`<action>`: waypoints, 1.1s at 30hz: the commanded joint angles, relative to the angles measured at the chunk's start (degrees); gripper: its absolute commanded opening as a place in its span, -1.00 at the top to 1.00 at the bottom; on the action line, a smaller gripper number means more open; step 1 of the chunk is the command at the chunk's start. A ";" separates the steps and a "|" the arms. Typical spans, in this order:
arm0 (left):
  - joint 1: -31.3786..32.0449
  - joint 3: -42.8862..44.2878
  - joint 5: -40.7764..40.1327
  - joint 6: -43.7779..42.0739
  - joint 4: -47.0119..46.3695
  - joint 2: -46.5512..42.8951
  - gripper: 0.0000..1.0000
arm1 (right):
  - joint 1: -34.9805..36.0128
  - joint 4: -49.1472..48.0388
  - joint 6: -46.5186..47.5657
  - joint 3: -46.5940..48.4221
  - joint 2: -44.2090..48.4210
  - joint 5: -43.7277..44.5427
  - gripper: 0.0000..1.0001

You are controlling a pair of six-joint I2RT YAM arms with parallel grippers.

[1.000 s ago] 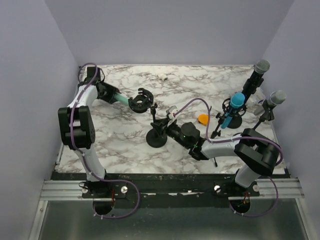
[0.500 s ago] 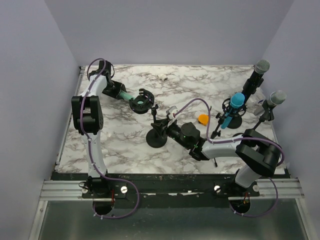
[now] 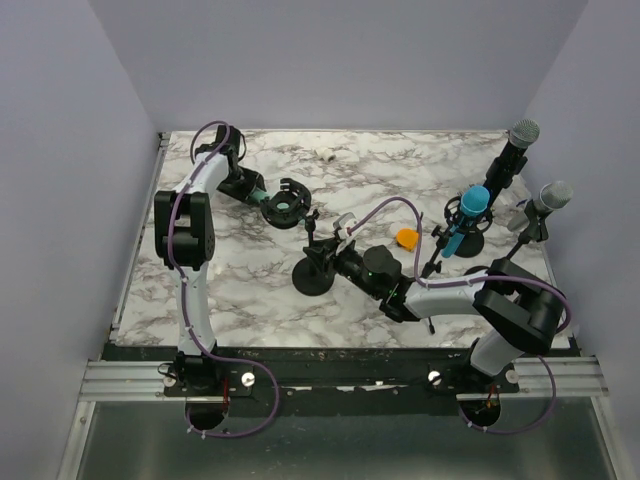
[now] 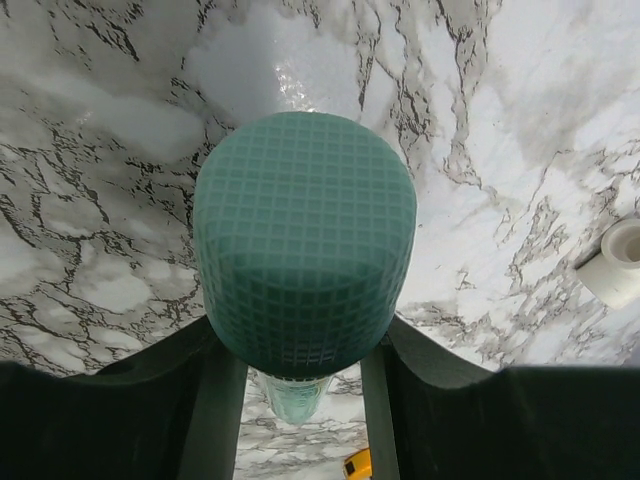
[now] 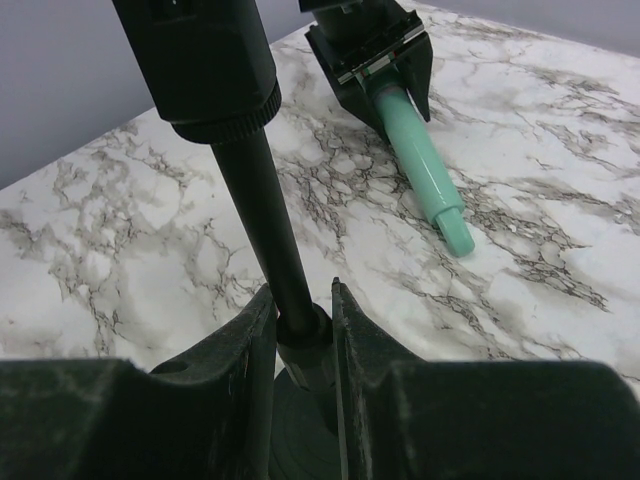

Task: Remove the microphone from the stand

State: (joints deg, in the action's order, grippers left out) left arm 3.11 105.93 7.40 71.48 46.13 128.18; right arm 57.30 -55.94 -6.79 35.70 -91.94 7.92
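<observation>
Microphone (image 4: pixel 305 240), the teal one, is gripped by the left claw (image 3: pixel 243 186) over the far left of the counter (image 3: pixel 400 170), lying roughly level with its tail end toward the stand (image 5: pixel 255 200). Left claw is clamped on the body just behind the head. Right claw (image 5: pixel 297 320) is clamped on the stand's pole about halfway up, bracing it.

Progress: looks mostly done. In the right wrist view the tail of the handle is bare, nothing round it, resting on the marble. From the top view the tail overlaps the ring mount (image 3: pixel 283 205), so cannot tell for sure that it is fully out; probably just clear. What's left, as I judge it: let go of the mic, let go of the pole.

Materials/shapes:
- mic head: rounded dome, fine square-grid mesh, matte teal
- handle: smooth glossy plastic, tapering, stepped narrower at the tail
- stand: thin black round pole, fatter knurled collar higher up, round flat black base
- mount: black open ring with prongs
- counter: white marble pattern, grey veins, slightly shiny

Also on the counter: a blue mic (image 3: pixel 470 215) and two grey mesh-headed ones on stands at right, a small orange thing (image 3: pixel 406 238)
</observation>
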 commanded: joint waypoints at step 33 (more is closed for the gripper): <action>-0.37 2.35 4.34 -6.96 -1.38 -6.70 -0.85 | 0.45 2.59 0.38 -0.78 -0.32 0.70 0.99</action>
State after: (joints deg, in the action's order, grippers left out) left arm 2.96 106.76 9.02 68.29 44.91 127.92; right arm 57.32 -55.66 -6.42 35.24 -91.33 8.12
